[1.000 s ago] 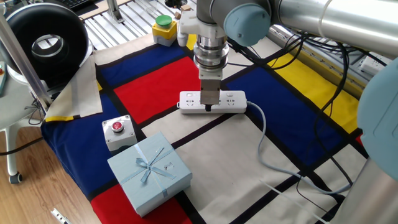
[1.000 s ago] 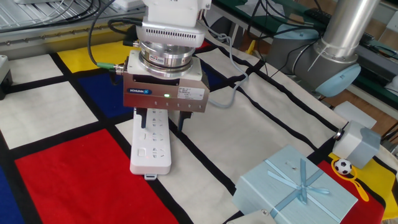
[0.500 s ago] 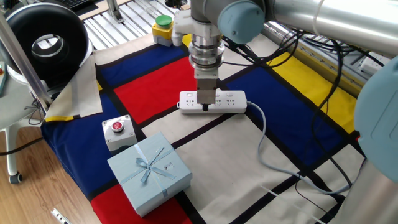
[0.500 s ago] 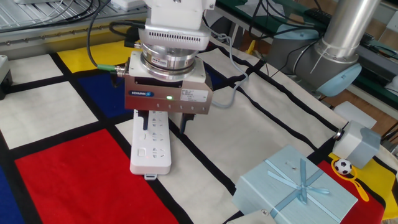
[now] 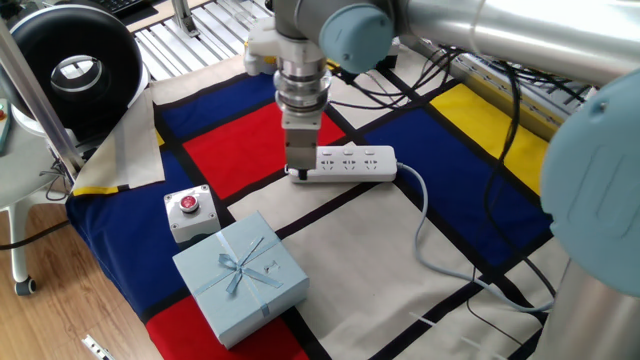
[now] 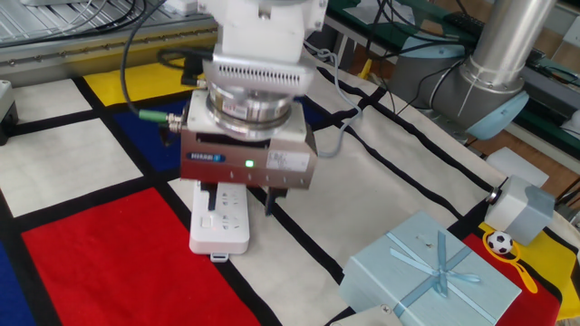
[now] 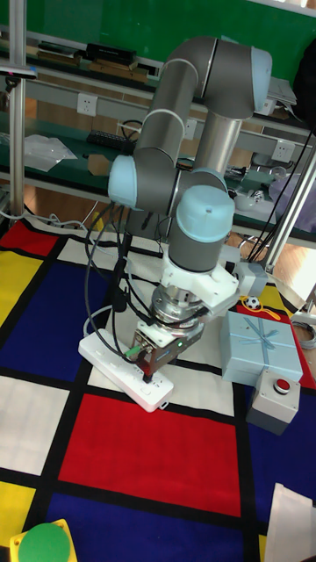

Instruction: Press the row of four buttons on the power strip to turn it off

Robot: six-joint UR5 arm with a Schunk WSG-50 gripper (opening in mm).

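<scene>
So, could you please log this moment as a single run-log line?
task: press strip buttons | gripper: over the end of the power strip farthest from its cable | finger state: partly open | gift box: apart from strip

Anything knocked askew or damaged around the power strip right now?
Nothing stands out. The power strip lies flat on the checkered cloth, its cable trailing off loosely. The gripper is at the strip's end nearest the gift box, which looks intact.

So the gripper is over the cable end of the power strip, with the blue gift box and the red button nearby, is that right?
Not quite. In one fixed view the gripper is over the end of the power strip opposite its cable. The blue gift box and red button are nearby.
</scene>
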